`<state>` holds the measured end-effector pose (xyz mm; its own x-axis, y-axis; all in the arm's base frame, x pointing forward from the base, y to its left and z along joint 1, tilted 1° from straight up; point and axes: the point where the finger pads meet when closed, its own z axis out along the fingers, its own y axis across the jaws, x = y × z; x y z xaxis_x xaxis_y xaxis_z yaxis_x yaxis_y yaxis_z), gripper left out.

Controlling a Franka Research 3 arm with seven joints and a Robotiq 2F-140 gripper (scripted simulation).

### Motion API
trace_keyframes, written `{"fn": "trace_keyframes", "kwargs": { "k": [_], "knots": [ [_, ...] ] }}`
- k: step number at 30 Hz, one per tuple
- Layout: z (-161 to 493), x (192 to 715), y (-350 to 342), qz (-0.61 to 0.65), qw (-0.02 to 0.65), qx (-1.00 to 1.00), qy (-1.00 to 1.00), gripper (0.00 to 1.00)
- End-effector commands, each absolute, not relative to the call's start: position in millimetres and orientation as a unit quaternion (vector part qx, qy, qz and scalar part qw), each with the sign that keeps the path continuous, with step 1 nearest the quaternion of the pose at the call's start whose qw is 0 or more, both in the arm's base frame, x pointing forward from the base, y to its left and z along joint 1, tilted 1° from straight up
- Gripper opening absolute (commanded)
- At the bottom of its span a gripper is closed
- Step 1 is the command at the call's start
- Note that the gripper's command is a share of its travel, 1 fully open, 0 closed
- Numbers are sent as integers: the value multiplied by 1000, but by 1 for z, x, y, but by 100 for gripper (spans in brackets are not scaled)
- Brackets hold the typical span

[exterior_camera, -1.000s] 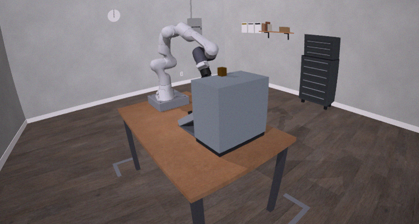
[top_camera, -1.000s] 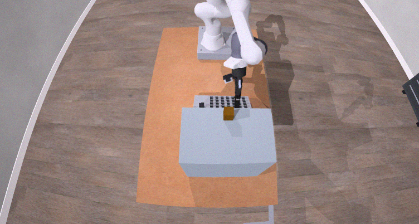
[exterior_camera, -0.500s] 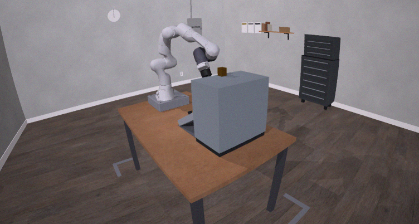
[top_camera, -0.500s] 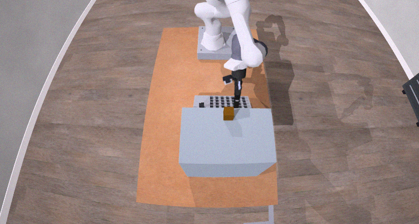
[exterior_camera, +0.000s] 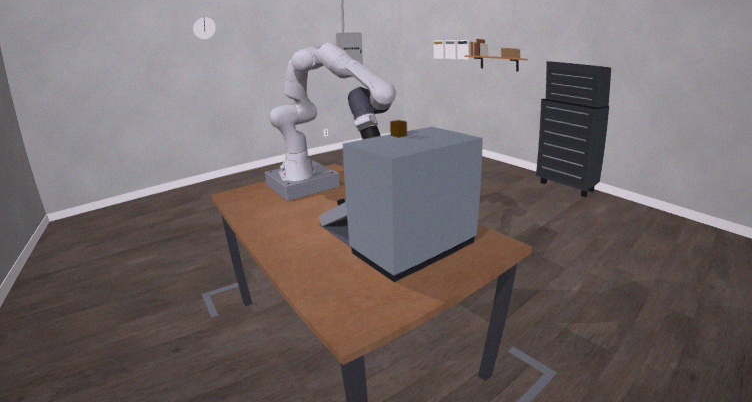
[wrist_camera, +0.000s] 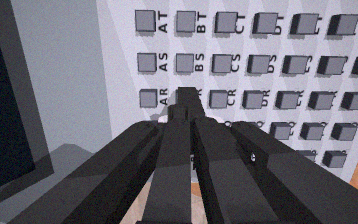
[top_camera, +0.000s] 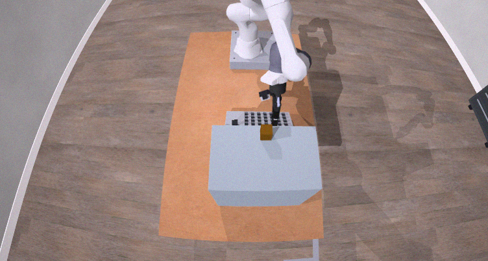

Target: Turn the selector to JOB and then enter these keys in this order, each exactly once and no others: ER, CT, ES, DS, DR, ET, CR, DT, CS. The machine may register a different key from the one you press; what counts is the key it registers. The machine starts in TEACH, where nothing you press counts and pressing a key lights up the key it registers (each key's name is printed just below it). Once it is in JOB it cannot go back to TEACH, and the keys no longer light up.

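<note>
Top view sets the blue-grey housing (top_camera: pixel 259 167) (exterior_camera: pixel 421 204) (wrist_camera: pixel 70 75) just beyond the fingers (top_camera: pixel 274 122), which are fully closed on nothing, over the key panel (top_camera: pixel 229 117) (wrist_camera: pixel 122 75). In the wrist view their tips cover what is probably BR; contact cannot be told. From them, key CR (wrist_camera: pixel 218 99) lies just right, key BS (wrist_camera: pixel 184 63) just above, so the coming press turns on that small sideways offset.

My white and black body

I'm wearing glossy white rounded arm links (top_camera: pixel 280 23) (exterior_camera: pixel 355 72), a dark grey wrist section (top_camera: pixel 275 59) (exterior_camera: pixel 360 102) and black gripper fingers.
</note>
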<state>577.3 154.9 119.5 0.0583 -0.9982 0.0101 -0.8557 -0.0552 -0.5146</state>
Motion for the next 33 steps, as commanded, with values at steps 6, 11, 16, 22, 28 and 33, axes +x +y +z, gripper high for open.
{"fn": "trace_keyframes", "kwargs": {
  "k": [6,11,16,22,28,33],
  "knots": [
    [119,579,156,-186,194,-699,662,10],
    [119,579,156,-186,194,-699,662,10],
    [119,579,156,-186,194,-699,662,10],
    [119,580,156,-186,194,-699,662,10],
    [118,580,156,-186,194,-699,662,10],
    [116,581,156,-186,194,-699,662,10]
  ]
}}
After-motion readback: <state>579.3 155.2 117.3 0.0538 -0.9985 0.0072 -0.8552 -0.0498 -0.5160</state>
